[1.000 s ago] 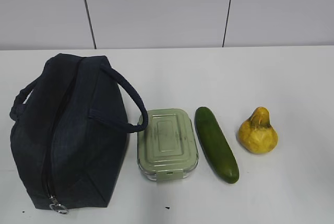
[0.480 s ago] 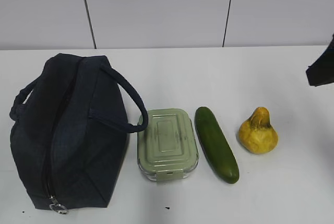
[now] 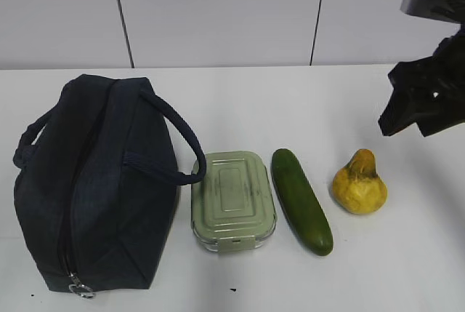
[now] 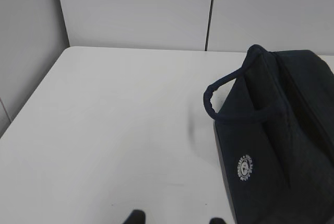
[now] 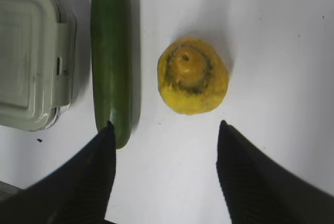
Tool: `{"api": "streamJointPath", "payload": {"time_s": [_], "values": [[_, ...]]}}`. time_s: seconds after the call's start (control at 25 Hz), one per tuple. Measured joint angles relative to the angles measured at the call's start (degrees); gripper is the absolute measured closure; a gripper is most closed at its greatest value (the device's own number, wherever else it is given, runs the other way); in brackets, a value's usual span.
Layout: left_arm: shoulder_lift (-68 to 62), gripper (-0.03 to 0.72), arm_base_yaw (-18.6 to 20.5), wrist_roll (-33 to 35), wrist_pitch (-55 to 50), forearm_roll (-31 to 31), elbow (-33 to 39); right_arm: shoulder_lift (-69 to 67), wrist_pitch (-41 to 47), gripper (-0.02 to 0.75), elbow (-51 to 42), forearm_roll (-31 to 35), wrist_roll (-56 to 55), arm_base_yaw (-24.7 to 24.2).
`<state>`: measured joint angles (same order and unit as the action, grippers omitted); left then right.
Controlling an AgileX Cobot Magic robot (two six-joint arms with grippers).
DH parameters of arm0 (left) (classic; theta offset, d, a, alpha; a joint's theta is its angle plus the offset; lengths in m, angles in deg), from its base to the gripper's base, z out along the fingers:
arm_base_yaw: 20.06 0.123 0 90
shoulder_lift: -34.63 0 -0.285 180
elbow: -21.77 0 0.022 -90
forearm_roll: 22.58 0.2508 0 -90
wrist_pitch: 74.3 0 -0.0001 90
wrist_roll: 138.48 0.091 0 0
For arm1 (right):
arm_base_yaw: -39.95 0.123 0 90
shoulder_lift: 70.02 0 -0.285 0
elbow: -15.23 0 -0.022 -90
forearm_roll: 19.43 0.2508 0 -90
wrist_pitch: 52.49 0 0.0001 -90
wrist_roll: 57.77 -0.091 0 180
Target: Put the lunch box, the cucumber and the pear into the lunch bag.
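Right wrist view looks straight down on the pear (image 5: 193, 75), which stands on the white tabletop (image 5: 271, 36) just ahead of the right pincer (image 5: 166, 132); its two dark fingers are spread wide with nothing between them. The cucumber (image 5: 111, 57) lies beside the pear, and the lunch box (image 5: 32, 57) beyond that. In the exterior view the lunch bag (image 3: 91, 181) sits at the far left, its zipper apparently closed. Nothing is packed yet; the step in hand looks like an approach to the pear. Next the pincer would need to descend and straddle it. The left pincer (image 4: 175, 217) shows only two fingertips, apart and empty, near the bag.
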<state>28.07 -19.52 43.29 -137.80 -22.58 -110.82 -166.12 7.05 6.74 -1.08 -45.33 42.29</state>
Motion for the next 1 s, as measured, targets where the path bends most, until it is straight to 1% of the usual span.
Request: {"api": "streamJointPath", "payload": {"time_s": [0.16,0.24,0.32,0.36,0.48,0.6,0.72,1.0], "values": [[0.0,0.45,0.0,0.0,0.0,0.0,0.0,-5.5,0.2,0.264,4.9,-0.1,0.1,0.5],[0.0,0.45,0.0,0.0,0.0,0.0,0.0,-7.7,1.2,0.264,7.6,-1.1,0.1,1.7],[0.0,0.45,0.0,0.0,0.0,0.0,0.0,-10.0,2.5,0.264,10.0,-3.7,-0.5,3.4],[0.0,0.45,0.0,0.0,0.0,0.0,0.0,-11.6,3.7,0.264,11.8,-6.3,-2.5,4.8],[0.0,0.45,0.0,0.0,0.0,0.0,0.0,-14.8,6.4,0.264,15.0,-10.1,-6.3,6.5],[0.0,0.45,0.0,0.0,0.0,0.0,0.0,-17.9,9.2,0.264,18.3,-10.9,-7.6,6.6],[0.0,0.45,0.0,0.0,0.0,0.0,0.0,-20.5,10.0,0.264,20.0,-11.4,-8.4,6.6],[0.0,0.45,0.0,0.0,0.0,0.0,0.0,-24.8,10.1,0.266,20.8,-11.9,-9.1,6.6]]}}
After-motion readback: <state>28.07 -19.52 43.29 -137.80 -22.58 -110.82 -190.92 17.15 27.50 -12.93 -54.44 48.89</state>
